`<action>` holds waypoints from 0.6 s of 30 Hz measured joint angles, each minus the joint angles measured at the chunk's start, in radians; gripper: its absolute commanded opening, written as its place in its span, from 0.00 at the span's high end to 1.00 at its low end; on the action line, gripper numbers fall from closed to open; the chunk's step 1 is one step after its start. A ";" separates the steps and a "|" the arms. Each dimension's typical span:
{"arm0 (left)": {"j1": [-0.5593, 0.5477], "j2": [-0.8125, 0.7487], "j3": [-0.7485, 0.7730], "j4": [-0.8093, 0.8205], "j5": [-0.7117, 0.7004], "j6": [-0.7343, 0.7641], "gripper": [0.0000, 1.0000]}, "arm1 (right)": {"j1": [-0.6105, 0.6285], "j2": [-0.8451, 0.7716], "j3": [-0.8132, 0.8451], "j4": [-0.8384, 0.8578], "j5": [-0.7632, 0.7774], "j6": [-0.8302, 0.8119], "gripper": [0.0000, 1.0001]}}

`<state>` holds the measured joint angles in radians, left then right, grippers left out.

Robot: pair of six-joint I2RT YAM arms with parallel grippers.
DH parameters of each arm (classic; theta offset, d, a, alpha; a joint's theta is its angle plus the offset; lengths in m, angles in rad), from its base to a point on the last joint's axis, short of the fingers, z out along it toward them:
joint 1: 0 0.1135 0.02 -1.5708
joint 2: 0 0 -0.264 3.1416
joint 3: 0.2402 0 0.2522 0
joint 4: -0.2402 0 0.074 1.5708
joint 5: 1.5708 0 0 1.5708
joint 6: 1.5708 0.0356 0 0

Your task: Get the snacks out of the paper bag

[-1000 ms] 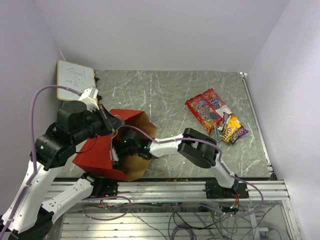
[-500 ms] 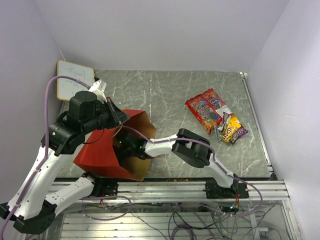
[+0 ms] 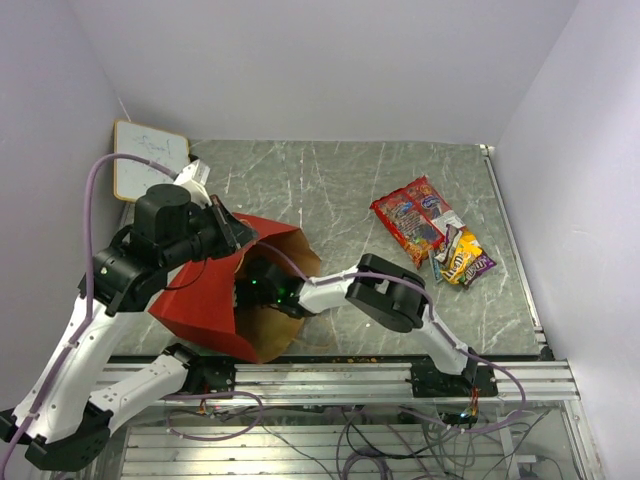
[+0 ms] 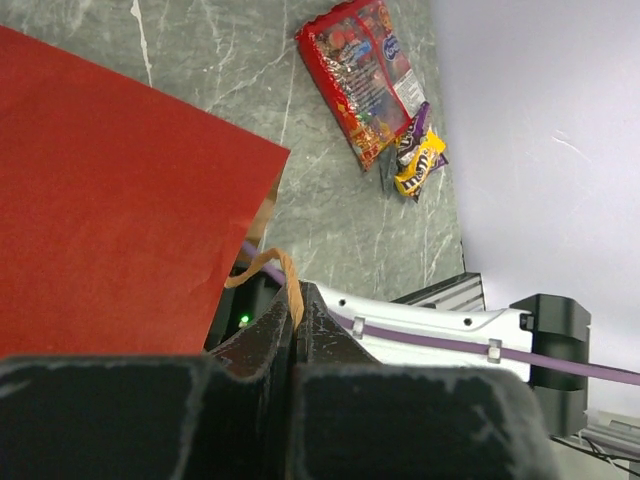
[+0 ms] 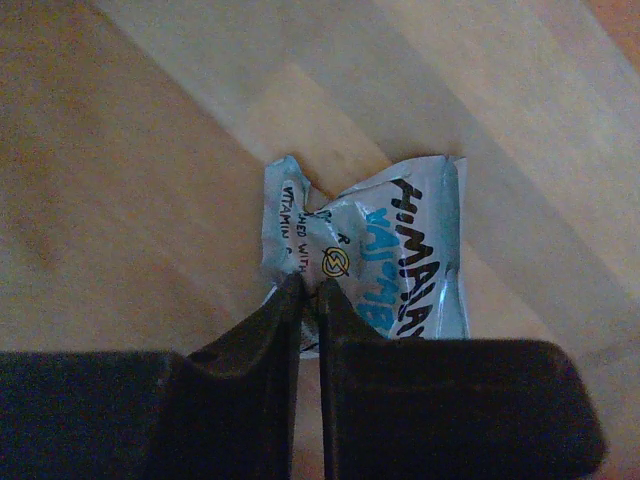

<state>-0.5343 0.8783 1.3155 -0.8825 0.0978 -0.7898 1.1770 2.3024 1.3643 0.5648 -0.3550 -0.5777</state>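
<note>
So the small silvery-blue crinkly snack packet (image 5: 400,260) lies flat on the brown inside of the big red paper shopping bag (image 3: 205,300). The right gripper (image 5: 308,290) is nearly closed, pinching the packet's crumpled near edge. Most of the packet sits ahead and right of the tips. Meanwhile the left gripper (image 4: 297,300) is clamped tight on the twisted paper handle (image 4: 275,265), holding the mouth up. Straight pull back out, I reckon.
</note>
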 measured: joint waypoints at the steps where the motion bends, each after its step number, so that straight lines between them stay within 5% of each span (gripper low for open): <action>1: 0.000 0.006 0.000 0.000 0.000 -0.002 0.93 | -0.010 -0.011 -0.017 0.008 0.035 0.008 0.98; 8: 0.000 0.056 -0.002 0.000 -0.001 -0.020 0.93 | -0.071 -0.096 -0.135 0.021 0.265 0.039 1.00; 18: 0.000 0.021 -0.092 -0.010 -0.029 -0.059 0.93 | -0.107 -0.255 -0.290 0.002 0.347 0.063 1.00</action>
<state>-0.5343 0.8993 1.2236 -0.8925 0.0689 -0.8486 1.0702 2.0472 1.0748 0.5667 -0.0082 -0.5144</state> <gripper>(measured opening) 0.071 0.016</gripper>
